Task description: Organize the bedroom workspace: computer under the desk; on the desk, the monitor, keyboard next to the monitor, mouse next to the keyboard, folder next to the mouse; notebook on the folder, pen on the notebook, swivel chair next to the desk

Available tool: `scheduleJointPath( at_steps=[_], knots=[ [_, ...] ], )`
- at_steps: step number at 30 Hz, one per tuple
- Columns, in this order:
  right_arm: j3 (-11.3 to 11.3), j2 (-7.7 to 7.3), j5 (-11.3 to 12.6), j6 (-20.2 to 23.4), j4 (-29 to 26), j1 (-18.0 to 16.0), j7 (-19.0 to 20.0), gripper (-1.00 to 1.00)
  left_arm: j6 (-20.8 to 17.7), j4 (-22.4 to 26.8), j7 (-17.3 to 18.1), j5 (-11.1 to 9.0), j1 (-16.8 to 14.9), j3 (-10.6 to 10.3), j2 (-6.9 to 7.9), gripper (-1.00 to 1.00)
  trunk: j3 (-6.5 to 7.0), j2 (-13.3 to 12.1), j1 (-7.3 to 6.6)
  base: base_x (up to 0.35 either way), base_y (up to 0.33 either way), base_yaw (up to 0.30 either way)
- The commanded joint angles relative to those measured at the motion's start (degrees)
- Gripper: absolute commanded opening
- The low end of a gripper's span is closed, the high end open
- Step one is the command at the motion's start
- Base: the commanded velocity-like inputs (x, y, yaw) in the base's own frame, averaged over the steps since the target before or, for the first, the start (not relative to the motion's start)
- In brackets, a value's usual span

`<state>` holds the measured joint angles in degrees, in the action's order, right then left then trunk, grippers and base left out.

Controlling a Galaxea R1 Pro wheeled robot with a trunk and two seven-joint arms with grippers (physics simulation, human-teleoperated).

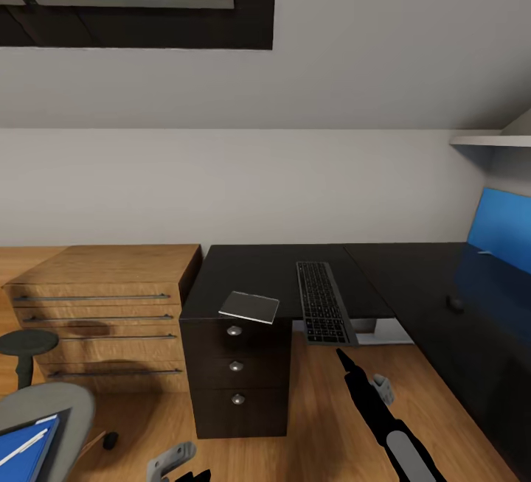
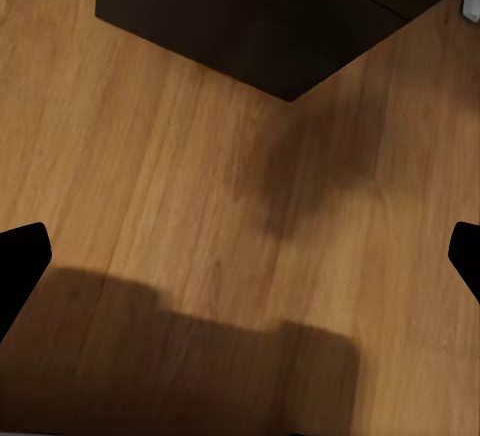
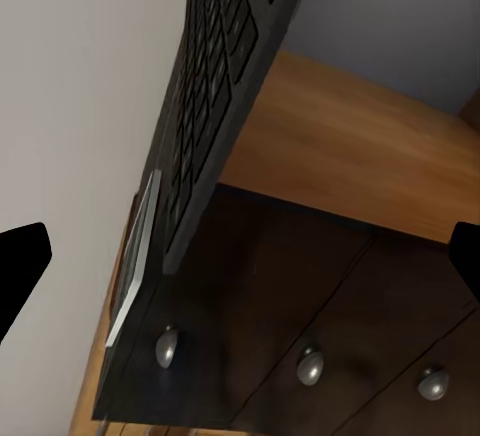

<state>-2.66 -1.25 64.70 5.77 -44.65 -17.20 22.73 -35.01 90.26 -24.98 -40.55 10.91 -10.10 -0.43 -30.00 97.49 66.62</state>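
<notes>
The keyboard (image 1: 324, 302) lies on the desk (image 1: 258, 276) with its near end overhanging the front edge, notebook (image 1: 249, 307) at its 9 o'clock; the robot should push it fully onto the top before moving on. The right gripper (image 1: 344, 356), fingers spread and empty, sits just below that end; the left gripper (image 2: 240, 256) is also spread, over the floor (image 2: 150, 156). No readable writing.

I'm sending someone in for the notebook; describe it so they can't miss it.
Start at the black-topped desk and find its three-drawer unit with silver knobs. The notebook lies on the desktop right above those drawers, left of the keyboard. It is a thin, nearly square grey pad, tilted, without keys.
</notes>
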Motion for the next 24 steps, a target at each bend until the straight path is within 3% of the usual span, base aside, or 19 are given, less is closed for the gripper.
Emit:
scheduleJointPath(
  at_steps=[1,24],
  knots=[
    [-0.2,0.02,0.6,0.6,0.0,0.0,0.2,1.0,-0.1,0.1,-0.5,-0.6,0.0,0.0,0.03,1.0,-0.05,0.0,0.01,0.055,0.012,0.0],
    [-0.2,-0.07,0.6,0.6,-0.1,0.0,0.3,1.0,-0.1,0.1,-0.5,-0.7,0.0,0.1,0.33,1.0,-0.05,0.0,0.01,0.102,0.004,0.0]
  ],
)
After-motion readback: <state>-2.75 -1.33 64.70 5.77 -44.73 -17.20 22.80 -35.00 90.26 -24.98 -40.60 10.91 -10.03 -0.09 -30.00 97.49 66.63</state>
